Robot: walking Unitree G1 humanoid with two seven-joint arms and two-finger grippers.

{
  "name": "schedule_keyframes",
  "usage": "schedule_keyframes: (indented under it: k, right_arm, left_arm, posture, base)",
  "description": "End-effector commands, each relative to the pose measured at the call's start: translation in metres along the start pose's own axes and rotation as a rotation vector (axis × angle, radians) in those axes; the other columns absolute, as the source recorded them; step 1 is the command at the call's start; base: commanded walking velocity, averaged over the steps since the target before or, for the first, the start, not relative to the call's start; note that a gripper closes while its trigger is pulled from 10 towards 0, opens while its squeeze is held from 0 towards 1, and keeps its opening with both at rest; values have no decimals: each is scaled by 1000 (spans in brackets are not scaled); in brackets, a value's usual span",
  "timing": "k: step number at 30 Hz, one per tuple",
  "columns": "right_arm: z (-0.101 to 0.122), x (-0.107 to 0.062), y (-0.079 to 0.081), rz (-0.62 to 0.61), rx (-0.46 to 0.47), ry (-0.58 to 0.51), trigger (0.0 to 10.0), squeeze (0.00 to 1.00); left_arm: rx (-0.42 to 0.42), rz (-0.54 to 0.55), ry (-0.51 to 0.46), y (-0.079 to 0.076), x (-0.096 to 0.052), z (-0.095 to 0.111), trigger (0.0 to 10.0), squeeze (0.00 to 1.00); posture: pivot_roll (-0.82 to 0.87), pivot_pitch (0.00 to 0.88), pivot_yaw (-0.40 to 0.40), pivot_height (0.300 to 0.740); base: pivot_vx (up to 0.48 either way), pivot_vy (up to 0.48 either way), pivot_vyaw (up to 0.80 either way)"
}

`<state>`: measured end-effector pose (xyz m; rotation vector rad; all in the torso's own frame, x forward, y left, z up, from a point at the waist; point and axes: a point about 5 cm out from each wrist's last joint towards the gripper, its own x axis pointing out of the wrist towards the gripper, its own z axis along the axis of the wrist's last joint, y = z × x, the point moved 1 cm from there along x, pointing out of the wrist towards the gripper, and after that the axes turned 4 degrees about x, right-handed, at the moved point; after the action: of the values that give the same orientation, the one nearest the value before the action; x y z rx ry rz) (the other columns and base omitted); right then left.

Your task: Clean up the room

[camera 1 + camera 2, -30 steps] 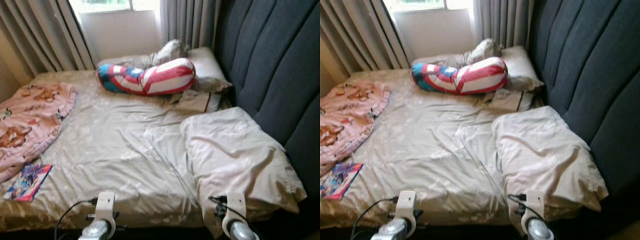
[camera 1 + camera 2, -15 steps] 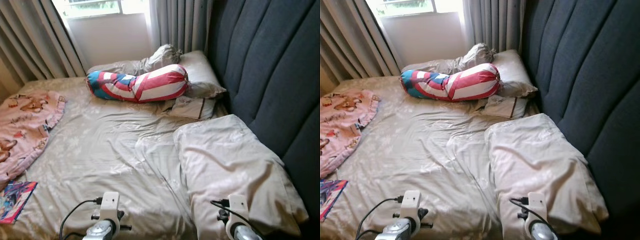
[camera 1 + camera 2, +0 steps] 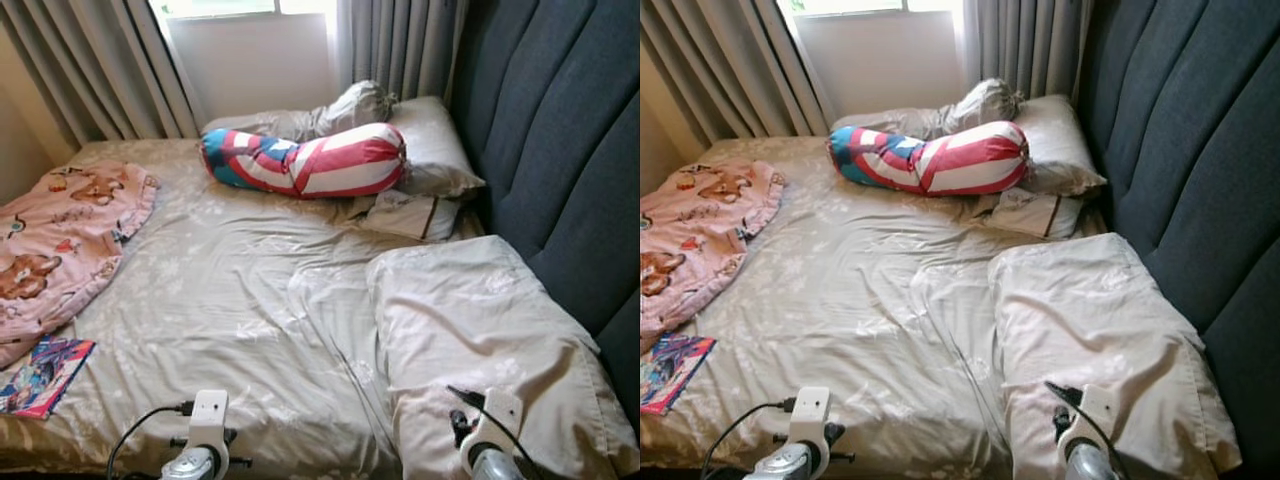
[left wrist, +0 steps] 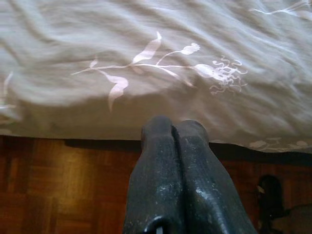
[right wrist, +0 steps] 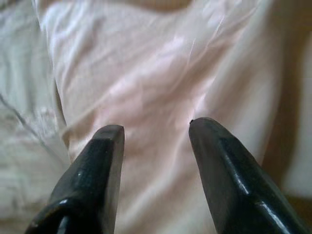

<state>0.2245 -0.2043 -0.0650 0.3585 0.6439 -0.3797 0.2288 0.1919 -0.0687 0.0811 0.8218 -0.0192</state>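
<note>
A bed with a wrinkled beige sheet (image 3: pixel 230 300) lies before me. A large pale pillow (image 3: pixel 480 330) rests at the near right by the dark headboard. My right gripper (image 5: pixel 155 127) hovers open just above this pillow, nothing between its fingers. My left gripper (image 4: pixel 174 127) is shut and empty, pointing at the sheet's hanging edge (image 4: pixel 146 73) above a wooden floor. A red, white and blue bolster (image 3: pixel 305 160) lies across the far end. At the left sit a pink bear-print blanket (image 3: pixel 60 235) and a colourful book (image 3: pixel 45 375).
A dark padded headboard (image 3: pixel 560 150) runs along the right side. Grey curtains (image 3: pixel 90 70) and a window stand behind the bed. Another pillow (image 3: pixel 430 145) and a small folded cloth (image 3: pixel 405 212) lie near the bolster. Both wrists (image 3: pixel 205 440) show at the bottom edge.
The camera swung, shifting the whole scene to the right and slightly down. My right wrist now sits further over the near pillow.
</note>
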Motion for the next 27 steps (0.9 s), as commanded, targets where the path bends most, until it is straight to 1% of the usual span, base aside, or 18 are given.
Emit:
schedule_keyframes:
  k: [1, 2, 7, 9, 11, 12, 13, 17, 18, 19, 23, 24, 25, 26, 27]
  right_arm:
    - [10, 1, 3, -1, 53, -65, 10000, 1000]
    - [14, 0, 3, 0, 73, -104, 10000, 1000]
    - [14, -2, 2, 3, 58, -131, 10000, 1000]
    - [7, -3, -1, -14, 11, -100, 10000, 1000]
    - [2, -6, -4, -10, 3, -94, 10000, 1000]
    - [-5, -6, -8, -35, -46, -39, 10000, 1000]
    - [-12, -7, -13, -74, -76, 13, 10000, 1000]
    - [-15, -8, -19, -114, -18, 32, 10000, 1000]
    - [-18, -9, -22, -144, -7, 67, 10000, 1000]
    - [-20, -9, -24, -173, 31, 82, 10000, 1000]
    - [-23, -10, -26, -195, 87, 103, 10000, 1000]
    - [-28, -11, -27, -209, 143, 132, 10000, 1000]
    - [-31, -13, -27, -217, 174, 147, 10000, 1000]
    - [-31, -13, -27, -217, 174, 147, 10000, 1000]
    - [-36, -14, -28, -226, 180, 169, 10000, 1000]
  left_arm:
    - [10, 13, 20, 5, -1, -5, 10000, 0]
    - [12, 13, 22, 6, -1, -5, 10000, 0]
    - [15, 12, 25, 6, -2, -6, 10000, 0]
    - [18, 11, 26, 6, -2, -6, 10000, 0]
    - [22, 11, 27, 7, -2, -7, 10000, 0]
    - [21, 12, 27, 7, -2, -7, 10000, 0]
    - [21, 12, 27, 7, -2, -7, 10000, 0]
    - [21, 12, 29, 7, -2, -7, 10000, 0]
    - [21, 12, 30, 7, -2, -8, 10000, 0]
    - [22, 12, 31, 7, -2, -8, 10000, 0]
    - [23, 11, 31, 6, -2, -8, 10000, 0]
    - [28, 9, 32, 5, -2, -8, 10000, 0]
    - [31, 8, 33, 5, -2, -8, 10000, 0]
    - [31, 8, 33, 5, -2, -8, 10000, 0]
    - [31, 7, 34, 5, -2, -8, 10000, 0]
  posture:
    - [-80, 0, 70, 740]
    - [-82, 0, 71, 740]
    - [-87, 0, 71, 740]
    - [-87, 0, 71, 740]
    - [-85, 0, 70, 740]
    - [-87, 0, 70, 740]
    - [-92, 0, 69, 740]
    - [-89, 0, 68, 740]
    - [-89, 0, 68, 740]
    - [-91, 0, 66, 740]
    - [-94, 0, 64, 740]
    - [-93, 0, 63, 740]
    - [-92, 0, 62, 740]
    - [-92, 0, 62, 740]
    - [-92, 0, 62, 740]
  base:
    - [0, 0, 0]
    - [0, 0, 0]
    - [0, 0, 0]
    - [0, 0, 0]
    - [0, 0, 0]
    - [0, 0, 0]
    - [0, 0, 0]
    - [0, 0, 0]
    - [0, 0, 0]
    - [0, 0, 0]
    - [0, 0, 0]
    - [0, 0, 0]
    - [0, 0, 0]
    - [0, 0, 0]
    - [0, 0, 0]
